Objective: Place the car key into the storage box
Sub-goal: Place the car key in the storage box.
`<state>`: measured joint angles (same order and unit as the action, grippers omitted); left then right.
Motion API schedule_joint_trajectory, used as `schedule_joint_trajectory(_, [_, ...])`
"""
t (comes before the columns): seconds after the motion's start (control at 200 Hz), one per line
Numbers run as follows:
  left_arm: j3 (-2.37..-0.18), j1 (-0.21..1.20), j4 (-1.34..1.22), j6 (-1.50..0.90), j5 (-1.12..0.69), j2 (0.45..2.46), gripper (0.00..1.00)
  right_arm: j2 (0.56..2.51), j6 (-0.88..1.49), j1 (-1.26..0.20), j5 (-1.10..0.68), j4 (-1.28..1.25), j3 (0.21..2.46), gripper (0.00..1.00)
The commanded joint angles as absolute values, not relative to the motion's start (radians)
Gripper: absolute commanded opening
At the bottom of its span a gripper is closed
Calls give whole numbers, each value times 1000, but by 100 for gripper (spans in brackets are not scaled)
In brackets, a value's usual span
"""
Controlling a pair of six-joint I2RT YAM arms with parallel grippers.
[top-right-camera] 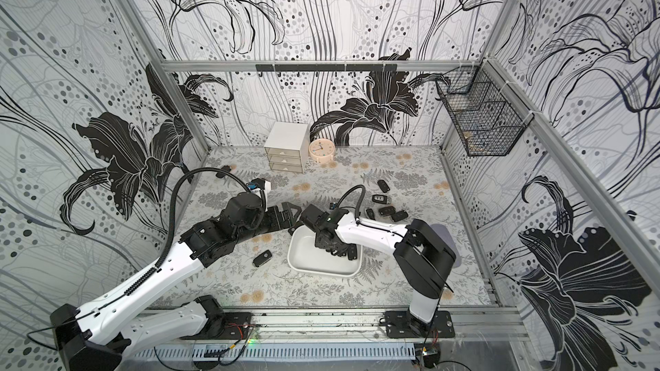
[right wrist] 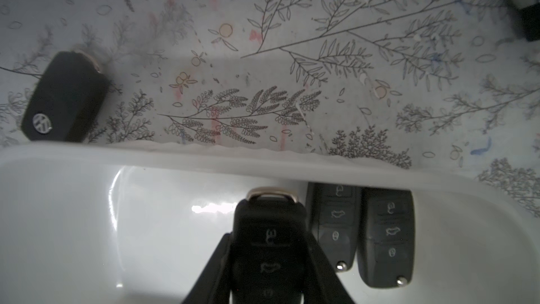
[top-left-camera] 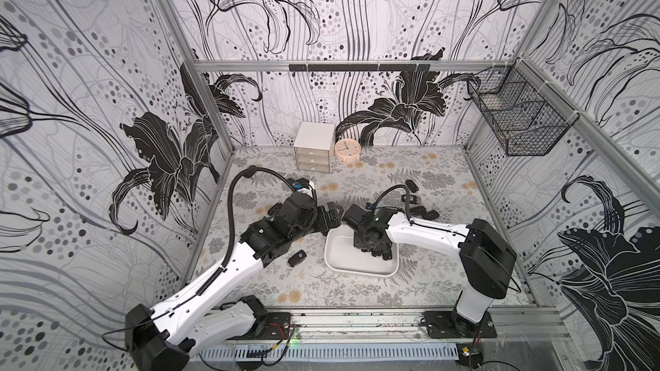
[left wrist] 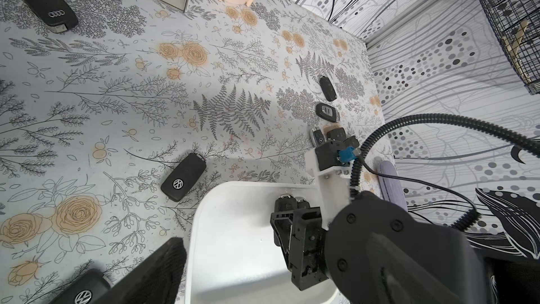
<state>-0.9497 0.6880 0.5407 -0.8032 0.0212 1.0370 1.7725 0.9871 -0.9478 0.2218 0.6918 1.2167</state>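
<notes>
Floral tabletop (top-left-camera: 410, 173): right gripper (right wrist: 268, 258) is pinching a black key (right wrist: 270, 217) low inside the white box (top-left-camera: 348, 258), not yet releasing.
Two keys (right wrist: 334, 226) are already lying flat in the glossy, round-cornered plastic box beside the held one; left gripper (top-left-camera: 330, 216) is hanging spread and empty near the rim; hard black fobs (top-left-camera: 418, 205) are waiting loose outside.

The left arm (top-left-camera: 228, 262) stretches from the near left towards the middle. Its left gripper (top-left-camera: 335, 215) is level and points right, fingers spread wide and holding nothing. The right arm (top-left-camera: 428, 231) reaches left from the near right, wrist bent down, with the right gripper (right wrist: 268, 258) clamped on the car key (right wrist: 268, 229).
</notes>
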Motion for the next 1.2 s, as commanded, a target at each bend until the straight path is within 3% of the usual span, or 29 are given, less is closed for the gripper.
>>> schedule_joint_trajectory(0.0, [-937, 681, 554, -816, 46, 1022, 100, 1810, 1006, -950, 247, 711, 1258, 23])
schedule_joint_trajectory(0.716, [-953, 682, 563, -811, 46, 1042, 100, 1863, 1017, -950, 290, 762, 1247, 26])
schedule_joint_trajectory(1.197, [-951, 681, 560, -811, 42, 1048, 100, 1875, 1014, -950, 287, 765, 1238, 37])
